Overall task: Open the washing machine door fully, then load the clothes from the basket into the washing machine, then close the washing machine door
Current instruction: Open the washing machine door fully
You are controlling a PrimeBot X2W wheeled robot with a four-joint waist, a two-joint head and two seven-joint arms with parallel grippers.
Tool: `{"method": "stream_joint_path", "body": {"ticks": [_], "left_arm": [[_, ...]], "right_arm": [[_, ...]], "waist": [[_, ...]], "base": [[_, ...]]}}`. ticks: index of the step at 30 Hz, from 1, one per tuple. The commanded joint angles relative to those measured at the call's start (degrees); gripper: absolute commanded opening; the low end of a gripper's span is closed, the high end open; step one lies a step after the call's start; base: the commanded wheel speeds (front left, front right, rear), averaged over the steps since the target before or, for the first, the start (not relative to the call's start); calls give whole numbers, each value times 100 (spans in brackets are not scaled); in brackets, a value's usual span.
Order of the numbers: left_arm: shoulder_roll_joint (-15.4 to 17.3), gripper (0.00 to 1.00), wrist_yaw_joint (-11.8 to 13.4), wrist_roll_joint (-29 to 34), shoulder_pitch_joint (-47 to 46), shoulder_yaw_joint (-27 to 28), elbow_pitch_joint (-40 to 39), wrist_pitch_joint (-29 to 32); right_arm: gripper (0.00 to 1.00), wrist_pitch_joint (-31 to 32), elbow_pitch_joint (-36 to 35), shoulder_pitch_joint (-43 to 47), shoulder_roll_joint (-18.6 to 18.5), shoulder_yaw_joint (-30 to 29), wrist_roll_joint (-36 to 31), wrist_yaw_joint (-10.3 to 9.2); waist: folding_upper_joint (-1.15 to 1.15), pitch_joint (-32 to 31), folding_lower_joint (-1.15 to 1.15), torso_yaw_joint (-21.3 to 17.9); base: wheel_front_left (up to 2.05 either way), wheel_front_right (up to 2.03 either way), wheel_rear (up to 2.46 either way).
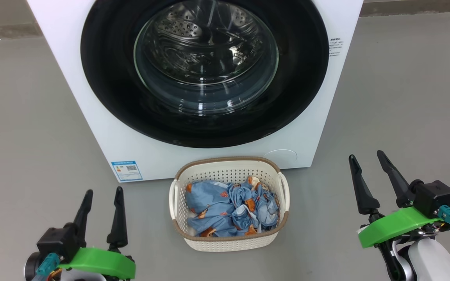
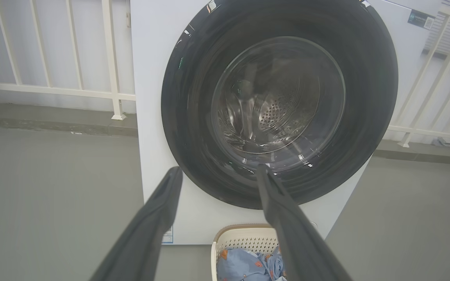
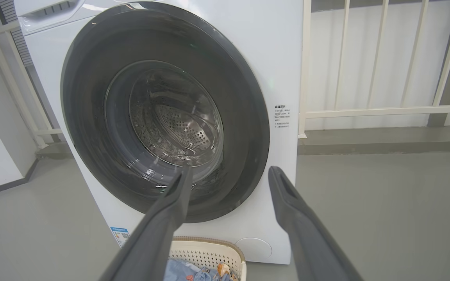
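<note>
— What may go wrong here?
— The washing machine door is seen shut on the washing machine. Its black ring is glossy and smooth, so a grip may be lost when it is pulled. The left gripper and the right gripper are spread wide, and nothing is held.
— And the load?
— The clothes are crumpled in the perforated plastic basket, just before the machine. Soft cloth may be dropped, or caught in the door.
</note>
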Motion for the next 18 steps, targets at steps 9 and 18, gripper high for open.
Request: {"method": "stream_joint_path", "body": {"ticks": [9,18], "left_arm": [[104,100,44,81,-261,174,-110,-61],[87,100,41,49,-264,181,-143,-61]], "right_arm": [[100,-70,-138,-219,-38,78,-92,26],[100,-70,-125,-232,-37,90,-96,26]], "waist": [[0,5,0,-6],[0,6,0,-10]], "base": [[95,95,-190],[113,113,-225]]}}
